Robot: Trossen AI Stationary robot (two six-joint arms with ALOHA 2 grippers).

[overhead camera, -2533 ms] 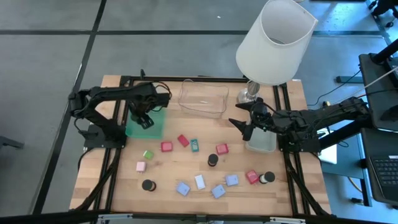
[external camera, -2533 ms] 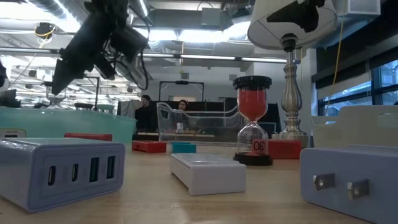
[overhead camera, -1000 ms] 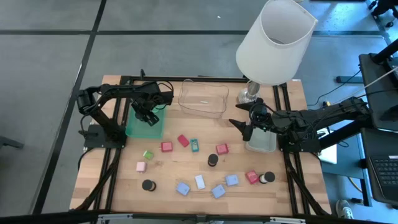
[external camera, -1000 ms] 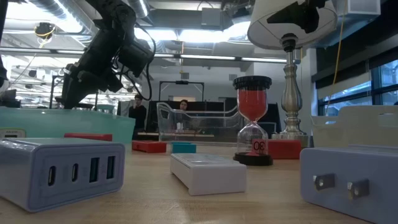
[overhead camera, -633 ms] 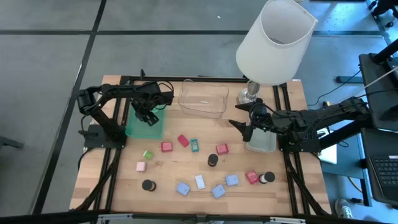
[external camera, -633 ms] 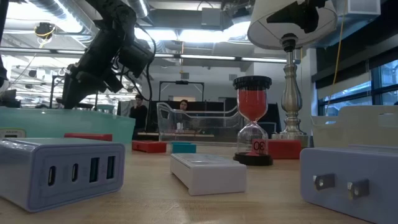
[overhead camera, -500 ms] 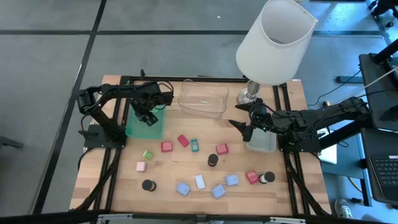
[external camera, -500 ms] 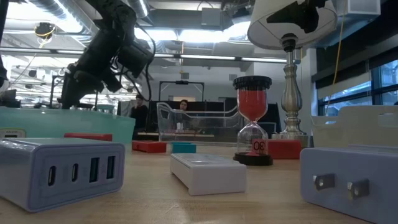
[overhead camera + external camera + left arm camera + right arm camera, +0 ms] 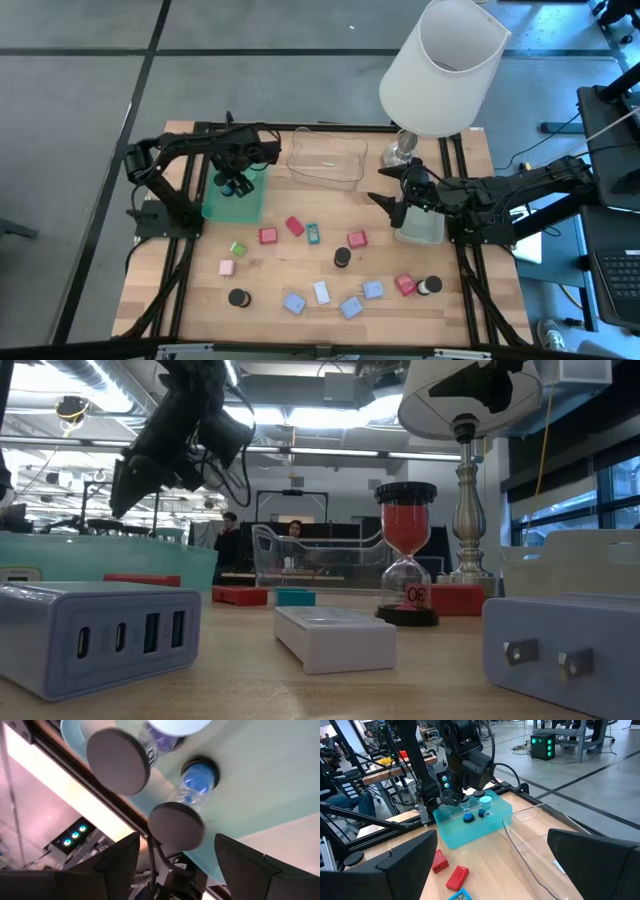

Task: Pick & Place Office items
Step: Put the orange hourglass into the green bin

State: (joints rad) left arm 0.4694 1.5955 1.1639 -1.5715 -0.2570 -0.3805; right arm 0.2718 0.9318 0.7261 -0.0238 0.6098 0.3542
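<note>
Left gripper (image 9: 231,184) hangs open and empty above the green tray (image 9: 247,208).
Three sand timers (image 9: 475,810) stand inside that tray, probably sorted there; other items (image 9: 296,226) lie scattered on the table (image 9: 470,160). Right gripper (image 9: 392,206) waits open near the grey tray (image 9: 425,232).

Left hand (image 9: 233,184) over green tray (image 9: 252,203)

We see two matte-black jointed arms | left arm (image 9: 190,150) trailing looped black cables | right arm (image 9: 510,190) black, boxy links | broad dark flat fingers (image 9: 407,862) on each
</note>
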